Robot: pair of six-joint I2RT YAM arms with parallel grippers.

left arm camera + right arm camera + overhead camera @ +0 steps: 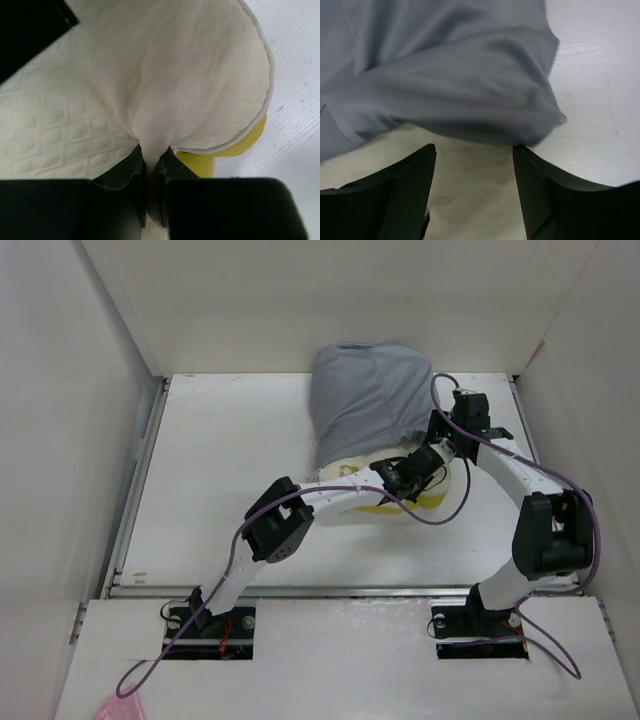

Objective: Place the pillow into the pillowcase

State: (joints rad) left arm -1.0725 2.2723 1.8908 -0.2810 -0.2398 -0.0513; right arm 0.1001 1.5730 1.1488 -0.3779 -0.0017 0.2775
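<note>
The grey pillowcase (368, 400) lies at the back of the table with its mouth toward me. The cream pillow (345, 473) pokes out of that mouth, its yellow side edge (412, 506) facing the near side. My left gripper (404, 476) is shut on a pinched fold of the pillow (170, 75) cover, and the yellow edge (240, 145) shows just right of its fingers. My right gripper (473, 167) stands open over the pillow (470, 200), its fingertips at the hem of the pillowcase (445, 75). The far part of the pillow is hidden inside the cloth.
White walls (90, 390) close the table in on the left, back and right. A metal rail (330, 591) runs along the near table edge. Purple cables (440, 515) loop by both arms. A pink scrap (125, 707) lies at the bottom left.
</note>
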